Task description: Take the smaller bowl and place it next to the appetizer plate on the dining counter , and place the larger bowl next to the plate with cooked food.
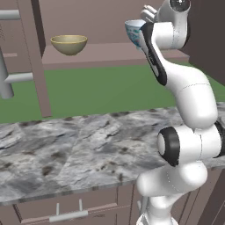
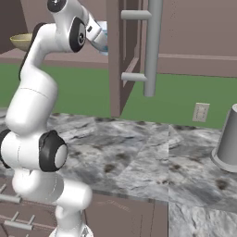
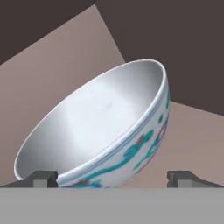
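marbled surface (image 1: 66, 149): lying nearest the base, bare in front of the arm; no plates are showing on this stretch, so the drop spots cannot be judged from here.

hand (image 3: 112, 178): fingers standing spread wide, pinching nothing; the left fingertip (image 3: 43, 178) is sitting at the rim of the larger bowl, the right one well off to the side of its wall.

larger bowl (image 3: 98, 127): sitting on the brown shelf (image 1: 105, 52) up beyond the surface, white inside, blue-teal pattern outside; filling the hand view and appearing tilted there, probably from the hand's roll.

risk, grasp: the bowl is lying off-centre between the fingers, so closing now is likely to catch the rim unevenly and let the curved wall slip or tip.

risk, push: any further advance is likely to shove the bowl back along the shelf rather than straddle the rim.

risk, order: the task names the smaller bowl first, yet the hand is lining up on the larger one.

smaller bowl (image 1: 69, 44): resting upright on the same shelf, well apart to the left, untouched.

risk, reach: the arm is stretching high and far; a swing could clip the cabinet post (image 1: 37, 66).
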Robot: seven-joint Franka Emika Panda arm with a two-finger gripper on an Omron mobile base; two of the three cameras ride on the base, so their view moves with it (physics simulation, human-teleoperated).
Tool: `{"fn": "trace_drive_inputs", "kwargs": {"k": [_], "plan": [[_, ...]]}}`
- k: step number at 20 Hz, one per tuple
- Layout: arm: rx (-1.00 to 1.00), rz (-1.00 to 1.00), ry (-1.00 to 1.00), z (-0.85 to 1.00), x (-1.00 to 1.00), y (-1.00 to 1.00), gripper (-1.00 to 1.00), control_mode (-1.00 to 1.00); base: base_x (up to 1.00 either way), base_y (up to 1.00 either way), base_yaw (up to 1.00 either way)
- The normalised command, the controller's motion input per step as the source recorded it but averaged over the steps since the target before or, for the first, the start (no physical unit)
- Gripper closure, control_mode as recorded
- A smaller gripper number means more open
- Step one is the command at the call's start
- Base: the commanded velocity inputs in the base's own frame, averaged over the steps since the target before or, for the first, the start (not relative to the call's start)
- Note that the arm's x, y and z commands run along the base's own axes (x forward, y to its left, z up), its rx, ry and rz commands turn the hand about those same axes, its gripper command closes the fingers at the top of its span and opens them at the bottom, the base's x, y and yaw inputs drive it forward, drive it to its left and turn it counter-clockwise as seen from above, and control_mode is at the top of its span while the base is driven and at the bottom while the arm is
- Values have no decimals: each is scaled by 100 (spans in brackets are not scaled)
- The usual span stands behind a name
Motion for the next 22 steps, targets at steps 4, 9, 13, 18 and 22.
{"fn": "trace_drive_inputs", "kwargs": {"k": [4,9,13,18,22], "plan": [[0,-8,2,0,27,0,-100,-100,0,0,0],[0,-7,6,0,17,-10,-100,-100,0,0,0],[0,-7,17,-7,22,-17,-100,-100,0,0,0],[0,-6,16,-11,45,-6,-100,-100,0,0,0],[0,-5,12,-7,56,0,-100,-100,0,0,0]]}}
